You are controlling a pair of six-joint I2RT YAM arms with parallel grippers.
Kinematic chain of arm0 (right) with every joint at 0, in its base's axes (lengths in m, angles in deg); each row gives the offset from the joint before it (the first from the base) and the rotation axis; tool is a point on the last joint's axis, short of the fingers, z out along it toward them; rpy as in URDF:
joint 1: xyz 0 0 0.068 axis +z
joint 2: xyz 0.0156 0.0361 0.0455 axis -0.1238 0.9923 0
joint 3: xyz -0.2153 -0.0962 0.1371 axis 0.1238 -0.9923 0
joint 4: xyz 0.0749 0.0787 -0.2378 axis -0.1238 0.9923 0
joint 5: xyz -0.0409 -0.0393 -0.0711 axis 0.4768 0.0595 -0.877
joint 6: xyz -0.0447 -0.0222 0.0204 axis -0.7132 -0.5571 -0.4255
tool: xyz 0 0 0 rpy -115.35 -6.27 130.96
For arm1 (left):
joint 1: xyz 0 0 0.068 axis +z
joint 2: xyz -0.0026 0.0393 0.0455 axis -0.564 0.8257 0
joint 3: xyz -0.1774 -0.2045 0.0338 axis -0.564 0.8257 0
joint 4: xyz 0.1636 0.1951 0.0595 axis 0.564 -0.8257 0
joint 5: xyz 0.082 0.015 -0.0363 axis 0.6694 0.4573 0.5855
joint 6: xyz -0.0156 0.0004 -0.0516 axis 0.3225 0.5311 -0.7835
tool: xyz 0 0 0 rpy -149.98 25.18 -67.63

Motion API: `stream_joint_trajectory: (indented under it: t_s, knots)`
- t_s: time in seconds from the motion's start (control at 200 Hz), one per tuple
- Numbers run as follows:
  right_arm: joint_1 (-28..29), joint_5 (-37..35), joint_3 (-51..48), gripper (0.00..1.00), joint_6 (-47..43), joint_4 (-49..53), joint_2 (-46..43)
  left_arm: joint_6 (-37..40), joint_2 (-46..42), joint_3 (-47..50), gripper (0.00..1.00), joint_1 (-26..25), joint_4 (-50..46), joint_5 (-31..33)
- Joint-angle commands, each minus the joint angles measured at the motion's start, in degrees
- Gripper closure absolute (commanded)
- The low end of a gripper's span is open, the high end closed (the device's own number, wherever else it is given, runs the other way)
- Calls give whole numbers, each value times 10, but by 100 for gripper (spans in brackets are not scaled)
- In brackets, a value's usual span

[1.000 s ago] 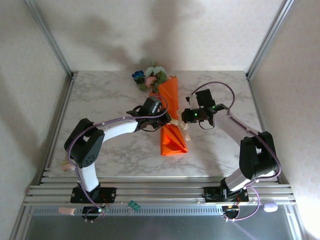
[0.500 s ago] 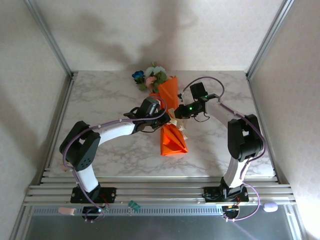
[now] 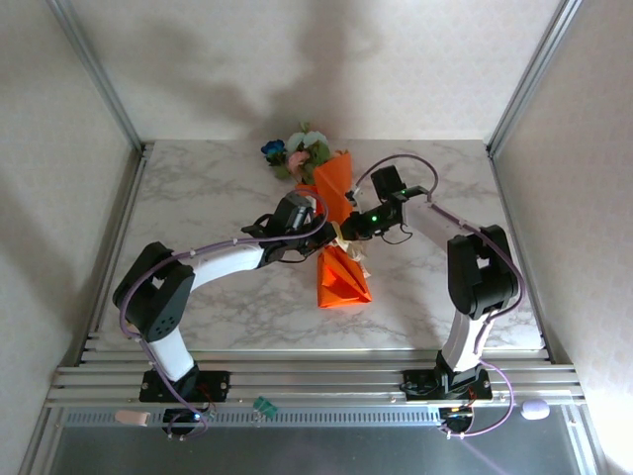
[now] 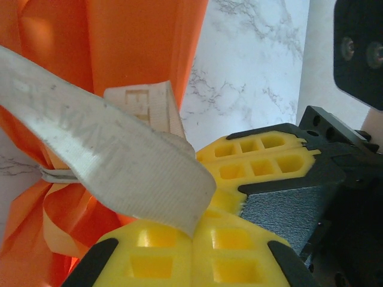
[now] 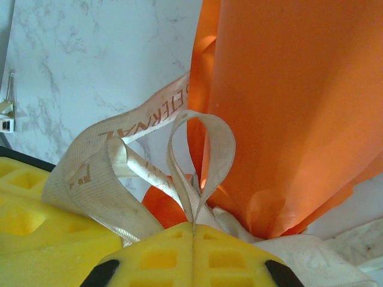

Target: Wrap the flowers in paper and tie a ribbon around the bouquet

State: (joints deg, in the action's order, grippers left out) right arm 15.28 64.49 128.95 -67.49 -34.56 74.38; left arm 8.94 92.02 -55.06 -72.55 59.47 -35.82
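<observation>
Marble tabletop [image 3: 198,198] beneath, left tool [image 4: 191,236] and right tool [image 5: 192,230] each clamp the ribbon [image 5: 137,125], lettering partly readable.

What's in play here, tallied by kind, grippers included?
bouquet: 1
ribbon: 1
grippers: 2, the left gripper and the right gripper, each shut on the ribbon
total: 4

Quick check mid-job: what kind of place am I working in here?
Probably a lab-style robot test cell, not a florist's shop: a white marble-patterned tabletop, silver aluminium frame rails along the near edge, and pale patterned wall panels boxing in the table.
</observation>
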Motion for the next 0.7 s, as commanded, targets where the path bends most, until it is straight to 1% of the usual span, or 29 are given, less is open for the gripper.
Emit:
stream_joint_trajectory:
  t_s: [0.0, 0.506, 0.561, 0.696]
  knots:
    - [2, 33, 25, 100, -23, 38, 26, 0, -14, 9, 100, -3, 9, 13]
    - [-2, 42, 22, 100, -15, 36, 38, 8, 42, -39, 100, 16, 12, 11]
    - [-4, 43, 20, 97, -13, 32, 37, 9, 49, -48, 100, 18, 6, 11]
    - [-14, 60, 8, 82, 2, 12, 28, 11, 61, -60, 100, 20, 5, 8]
